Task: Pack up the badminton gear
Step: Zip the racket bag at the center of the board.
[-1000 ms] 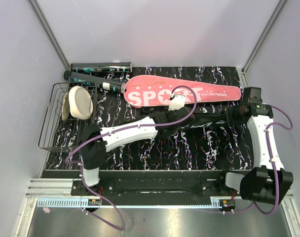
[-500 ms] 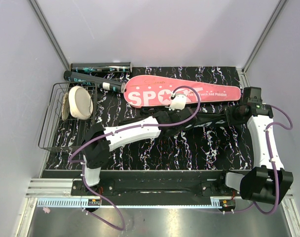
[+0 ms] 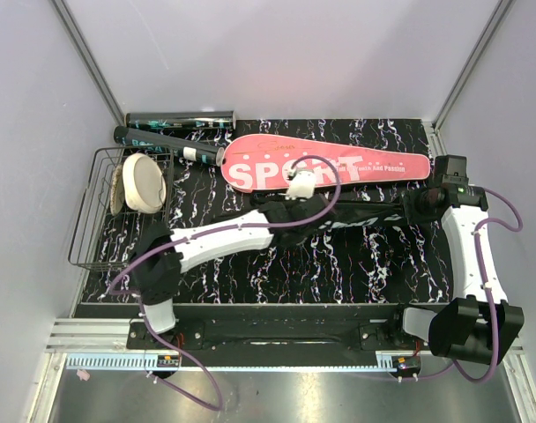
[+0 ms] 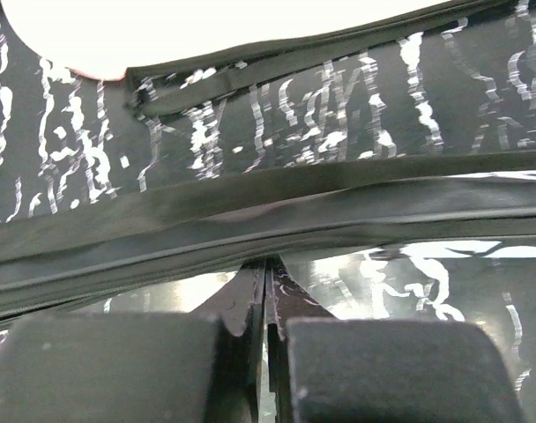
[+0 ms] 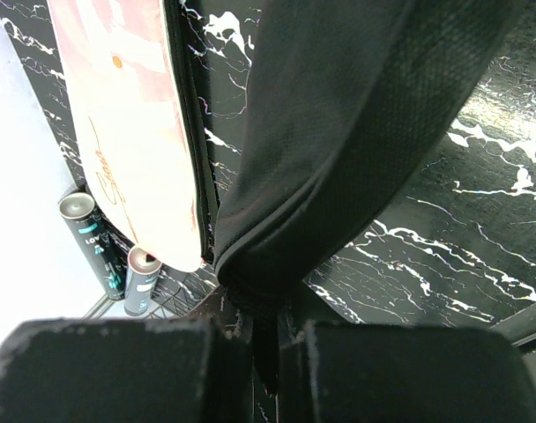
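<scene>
The black bag (image 3: pixel 367 217) lies stretched across the middle of the table (image 3: pixel 338 264). It sits between the two arms and just in front of the pink case (image 3: pixel 325 167), which runs along the far side. The right gripper (image 5: pixel 266 339) is clenched on one end of the bag — a gathered fold of dark fabric disappears between its fingers. The left gripper (image 4: pixel 266 286) is closed tight partway along the bag. Its fingertips meet on the seam edge and seem to pinch a thin bit of it. A dark tube (image 3: pixel 180 118) rests by the back wall at far left, near a wire basket (image 3: pixel 90 238) holding a cream disc (image 3: pixel 143 181).
</scene>
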Controlling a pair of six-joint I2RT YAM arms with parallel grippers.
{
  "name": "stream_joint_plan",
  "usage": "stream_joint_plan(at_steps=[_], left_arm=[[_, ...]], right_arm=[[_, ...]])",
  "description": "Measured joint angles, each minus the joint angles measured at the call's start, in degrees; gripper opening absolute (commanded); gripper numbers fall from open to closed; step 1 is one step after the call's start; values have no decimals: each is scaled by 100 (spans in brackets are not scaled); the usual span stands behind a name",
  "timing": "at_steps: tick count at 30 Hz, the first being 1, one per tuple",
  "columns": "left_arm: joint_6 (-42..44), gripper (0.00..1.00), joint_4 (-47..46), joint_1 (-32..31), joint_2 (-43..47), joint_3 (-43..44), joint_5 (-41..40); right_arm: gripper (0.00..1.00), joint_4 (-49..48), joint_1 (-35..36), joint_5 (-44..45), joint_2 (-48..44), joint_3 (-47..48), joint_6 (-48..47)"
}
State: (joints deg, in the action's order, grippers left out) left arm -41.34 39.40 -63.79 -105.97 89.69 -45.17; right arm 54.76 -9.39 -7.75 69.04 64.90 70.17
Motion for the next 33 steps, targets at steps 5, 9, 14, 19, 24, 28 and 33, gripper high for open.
stream_joint_plan(at_steps=[5, 9, 14, 19, 24, 28, 33], left_arm=[[-289, 0, -280, 555, 1237, -1464, 262], [-459, 0, -345, 1040, 2251, -2269, 315], [-22, 48, -1034, 1320, 3147, -3042, 1132], [125, 45, -1773, 546, 3084, -2942, 1663], [-190, 57, -2046, -63, 2363, -2227, 1843], [-507, 70, -1797, -13, 1665, -1486, 1875], [-778, 64, -1499, 184, 1473, -1215, 2122]], right_arm=[[0, -4, 0, 7, 0, 2, 0], [0, -4, 0, 2, 0, 2, 0], [0, 0, 0, -7, 0, 2, -74], [0, 2, 0, -4, -2, 2, -63], [0, 44, 0, 4, -22, 2, -17], [0, 105, 0, 4, -79, 2, 24], [0, 151, 0, 2, -94, 2, 28]])
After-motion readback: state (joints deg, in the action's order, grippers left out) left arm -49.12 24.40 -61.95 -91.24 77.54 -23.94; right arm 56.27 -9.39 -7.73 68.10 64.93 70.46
